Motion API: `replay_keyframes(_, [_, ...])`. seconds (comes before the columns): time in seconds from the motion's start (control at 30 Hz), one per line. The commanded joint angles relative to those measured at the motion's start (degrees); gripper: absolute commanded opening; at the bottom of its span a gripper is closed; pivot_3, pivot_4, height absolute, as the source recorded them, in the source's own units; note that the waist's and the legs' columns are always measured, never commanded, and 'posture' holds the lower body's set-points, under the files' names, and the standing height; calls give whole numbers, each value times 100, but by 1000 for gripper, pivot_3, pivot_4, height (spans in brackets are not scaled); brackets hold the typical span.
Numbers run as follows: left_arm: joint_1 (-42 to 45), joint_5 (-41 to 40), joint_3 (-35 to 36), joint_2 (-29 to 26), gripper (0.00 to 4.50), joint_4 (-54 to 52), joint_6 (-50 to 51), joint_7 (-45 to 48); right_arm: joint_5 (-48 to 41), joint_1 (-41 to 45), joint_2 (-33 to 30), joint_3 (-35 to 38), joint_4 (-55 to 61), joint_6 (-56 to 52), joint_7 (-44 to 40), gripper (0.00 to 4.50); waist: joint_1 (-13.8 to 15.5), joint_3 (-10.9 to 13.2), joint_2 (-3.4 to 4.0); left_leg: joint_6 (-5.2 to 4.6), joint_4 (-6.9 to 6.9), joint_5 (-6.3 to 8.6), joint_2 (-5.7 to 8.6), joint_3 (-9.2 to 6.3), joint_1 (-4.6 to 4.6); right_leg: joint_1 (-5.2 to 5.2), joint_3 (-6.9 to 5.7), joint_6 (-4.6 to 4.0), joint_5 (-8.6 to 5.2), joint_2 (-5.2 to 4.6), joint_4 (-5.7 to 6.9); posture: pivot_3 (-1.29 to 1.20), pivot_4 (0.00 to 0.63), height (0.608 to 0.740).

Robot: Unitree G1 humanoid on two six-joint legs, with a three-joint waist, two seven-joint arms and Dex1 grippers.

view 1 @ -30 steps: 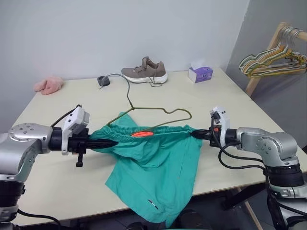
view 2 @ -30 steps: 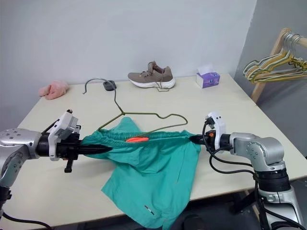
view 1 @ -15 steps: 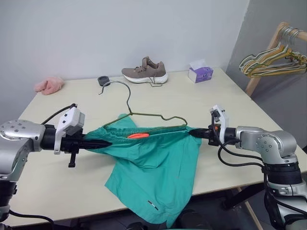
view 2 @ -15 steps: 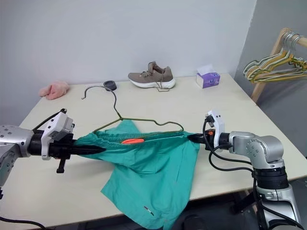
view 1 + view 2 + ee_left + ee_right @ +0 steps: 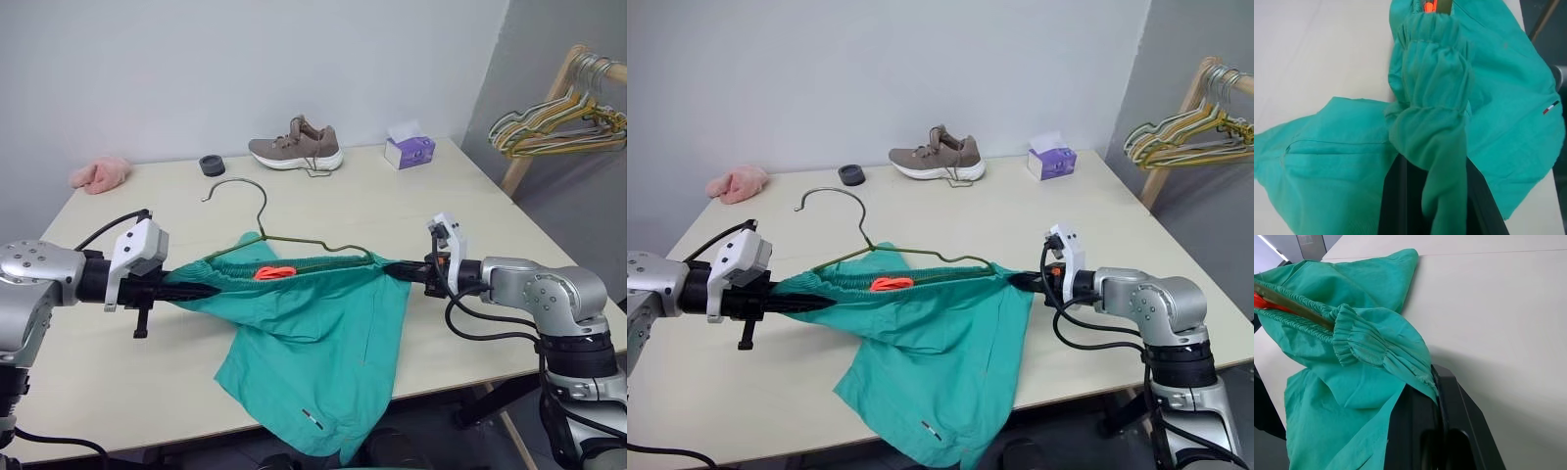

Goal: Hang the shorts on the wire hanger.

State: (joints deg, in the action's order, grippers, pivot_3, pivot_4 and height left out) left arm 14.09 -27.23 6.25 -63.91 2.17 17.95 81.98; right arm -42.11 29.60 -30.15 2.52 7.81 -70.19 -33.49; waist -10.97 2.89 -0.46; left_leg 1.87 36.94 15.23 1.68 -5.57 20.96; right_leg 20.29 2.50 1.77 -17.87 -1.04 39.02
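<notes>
We see one pair of large teal-green fabric shorts (image 5: 313,333) stretched by its gathered elastic waistband between our two grippers above the pale tabletop (image 5: 470,196), one leg draping down over the near edge, the other toward the far side behind the waistband. Our left gripper (image 5: 201,287) is clamped shut on the left end of the waistband, its black fingers (image 5: 1396,205) wrapped in bunched fabric. Our right gripper (image 5: 397,269) is pinched shut on the right end of the waistband, the cloth gathered at its fingertips (image 5: 1437,396). One small orange cord (image 5: 273,272) shows at the middle of the waistband. A tiny white tag (image 5: 312,419) sits near the hem.

One thin dark olive-brown wire hanger (image 5: 294,238) is held up above the table with its lower bar running along the waistband; from the right wrist view the wire seems to pass inside the waist opening. Its curved hook (image 5: 235,186) points toward the far side of the table.

The only container we count is one purple tissue box (image 5: 409,149) at the far right of the table, with white tissue poking from its top. We also count one tan sneaker (image 5: 296,145), one small dark round object (image 5: 212,164), one pink fluffy cloth (image 5: 99,172), and one bundle of yellow, green and pastel hangers (image 5: 558,122) on a wooden rack (image 5: 544,108) beside the table.
</notes>
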Motion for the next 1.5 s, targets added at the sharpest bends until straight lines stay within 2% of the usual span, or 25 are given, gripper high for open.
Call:
replay_keyframes(0.03, [-143,283,217,-344,0,303,-65,69,243,-36,-331,579,-99,3,372,0,-2,0,0,0,0,0,0,0,0,0,0,0,0,0,0,-183,0,740])
replay_keyframes(0.3, [-216,747,75,-417,0,553,-531,-71,142,-25,-532,664,165,-139,272,0,3,1,1,0,0,0,0,-1,0,1,-1,-1,1,0,0,-186,0,740])
replay_keyframes(0.57, [98,1006,-208,-156,0,689,-844,-434,-257,138,-558,521,963,-372,351,0,0,2,3,0,0,0,0,-1,2,1,-1,4,-2,-1,-1,-203,0,740])
replay_keyframes(0.77, [367,960,-508,237,0,412,-685,-548,-198,365,-471,-115,1518,-256,356,0,-14,3,4,0,0,0,-1,-1,2,1,-1,5,-3,-1,0,-214,0,740])
replay_keyframes(1.17, [411,926,-970,868,0,-112,-424,-430,91,561,-810,-916,2020,158,-72,0,-19,1,2,0,0,0,-1,-3,7,5,-3,4,-2,-2,-3,-242,0,740])
replay_keyframes(1.27, [466,948,-1048,941,0,-149,-393,-376,264,524,-977,-1095,2066,336,-207,606,-30,2,3,0,2,0,0,-1,7,4,-2,5,-3,-3,-3,-242,0,740])
replay_keyframes(1.5, [508,952,-1155,1114,0,-253,-304,-349,344,484,-1578,-1198,2439,586,-722,3026,-32,2,3,0,1,0,0,-4,7,5,-5,6,-3,-2,-4,-254,0,740])
